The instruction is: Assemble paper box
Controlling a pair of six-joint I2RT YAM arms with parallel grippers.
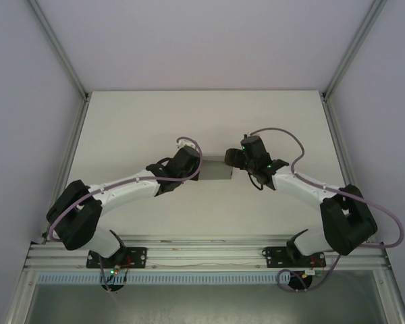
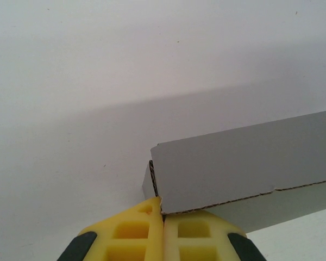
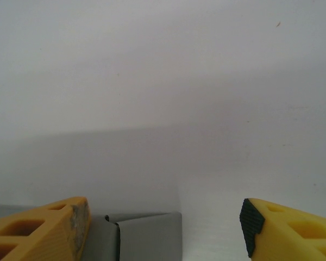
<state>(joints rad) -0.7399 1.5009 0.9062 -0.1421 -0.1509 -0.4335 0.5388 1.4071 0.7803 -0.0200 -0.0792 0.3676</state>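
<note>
Held up above the middle of the table (image 1: 189, 115), the paper box (image 1: 216, 170) is folded into a low grey block. The left gripper (image 2: 163, 211), at its 9 o'clock, has its fingers pinched together on the box's corner. The right gripper (image 3: 165, 215), at its 3 o'clock, stands wide open, the box end lying between its fingers, ungripped
</note>
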